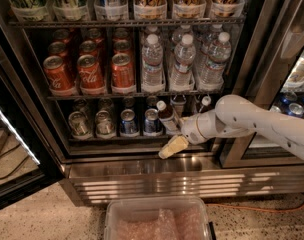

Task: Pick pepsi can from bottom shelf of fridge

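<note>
Pepsi can [152, 122] stands upright at the front of the bottom shelf [117, 138] of the fridge [142, 166], untouched, while the gripper [173, 147] hangs just below-right of it under the rail, probably lining up a reach; it is set wide open.

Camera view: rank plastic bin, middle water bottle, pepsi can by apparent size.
1. plastic bin (nearest camera, so inflated)
2. water bottle
3. pepsi can
The gripper hangs below-right of the can.
</note>
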You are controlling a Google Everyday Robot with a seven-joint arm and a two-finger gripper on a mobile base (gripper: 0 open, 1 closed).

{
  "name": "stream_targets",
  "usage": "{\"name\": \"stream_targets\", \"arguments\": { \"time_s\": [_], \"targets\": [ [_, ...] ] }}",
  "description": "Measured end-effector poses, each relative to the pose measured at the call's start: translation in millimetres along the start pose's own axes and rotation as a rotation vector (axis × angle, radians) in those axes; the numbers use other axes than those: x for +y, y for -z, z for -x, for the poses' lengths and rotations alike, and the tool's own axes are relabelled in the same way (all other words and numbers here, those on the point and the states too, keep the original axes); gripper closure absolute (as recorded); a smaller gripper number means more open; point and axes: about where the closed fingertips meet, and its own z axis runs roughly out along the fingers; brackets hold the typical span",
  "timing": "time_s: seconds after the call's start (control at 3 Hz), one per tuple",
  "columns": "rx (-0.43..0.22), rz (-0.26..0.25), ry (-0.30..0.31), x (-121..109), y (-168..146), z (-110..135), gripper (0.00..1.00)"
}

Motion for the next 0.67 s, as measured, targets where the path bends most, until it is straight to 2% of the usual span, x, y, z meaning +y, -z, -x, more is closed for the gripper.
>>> {"name": "stream_targets", "arguments": {
  "time_s": [0.33, 0.67],
  "targets": [
    [0.0, 0.0, 0.0, 0.0, 0.0, -0.1, 0.02],
    [-0.011, -0.008, -0.021, -3.4, 4.5, -9.2, 0.1]
  ]
}}
